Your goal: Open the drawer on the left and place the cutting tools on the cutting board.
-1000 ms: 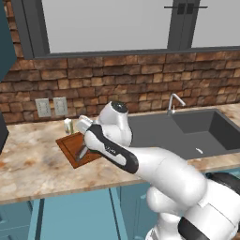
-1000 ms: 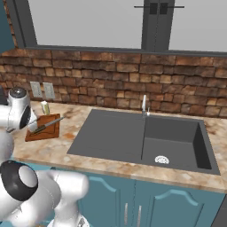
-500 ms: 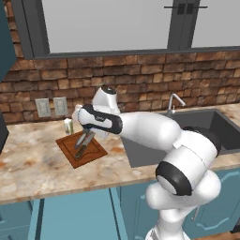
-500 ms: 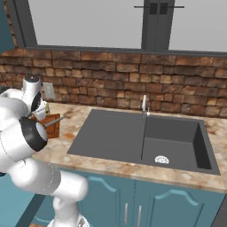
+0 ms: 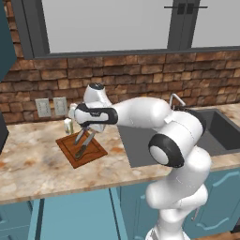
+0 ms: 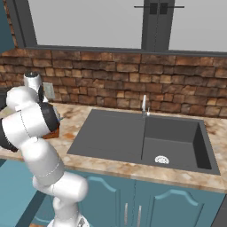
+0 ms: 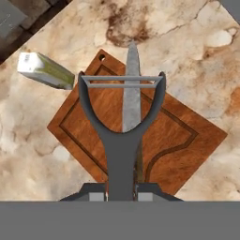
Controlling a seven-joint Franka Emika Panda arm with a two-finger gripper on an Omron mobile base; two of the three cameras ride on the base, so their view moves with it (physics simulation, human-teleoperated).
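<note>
Jaws clench the stem of a dark grey fork-shaped cutting tool (image 7: 121,140), whose two prongs carry a thin crossbar at their tips. The tool hangs over the cutting board (image 7: 178,136), pointing down at it; whether its tip touches the wood I cannot tell. The knife (image 7: 132,89) lies flat on the board beneath the tool, its silver blade running out past one board corner. The board sits turned diagonally on the bench (image 5: 33,164), midway between the back and front edges and left of the sink (image 6: 133,133). A small white-green carton (image 7: 46,70) stands just beside the board's rear corner, towards the brick wall.
</note>
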